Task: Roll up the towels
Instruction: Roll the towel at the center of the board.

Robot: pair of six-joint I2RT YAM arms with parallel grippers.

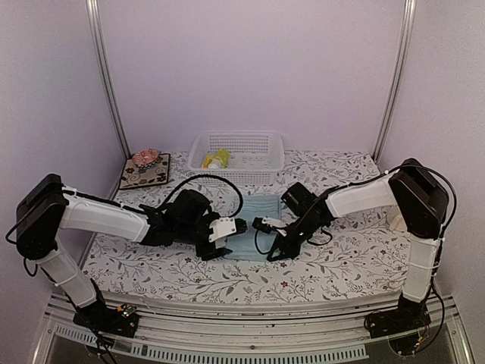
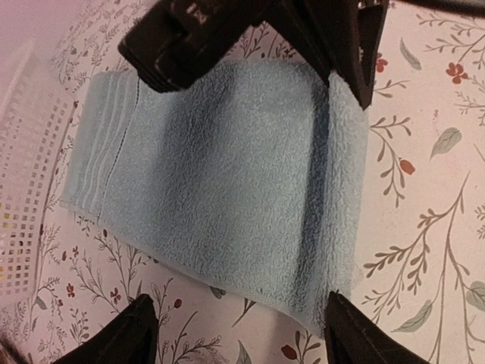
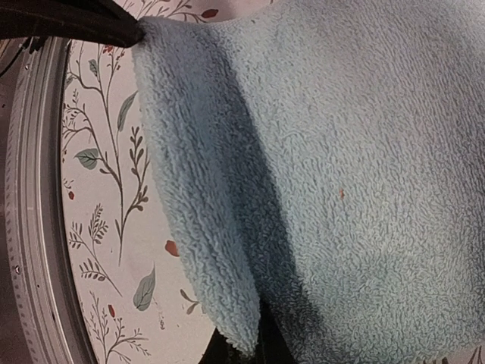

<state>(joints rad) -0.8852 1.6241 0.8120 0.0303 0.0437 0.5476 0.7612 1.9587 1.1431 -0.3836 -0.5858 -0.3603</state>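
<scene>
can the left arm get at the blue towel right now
Probably yes: the left gripper hangs open right over the light blue towel with nothing between them. The right gripper is shut on one edge only.

The blue towel hides little of the right fingers.

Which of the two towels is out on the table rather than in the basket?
The pale blue towel, spread on the floral tablecloth mid-table. The yellow-green towel is bunched inside the white basket at the back.
</scene>
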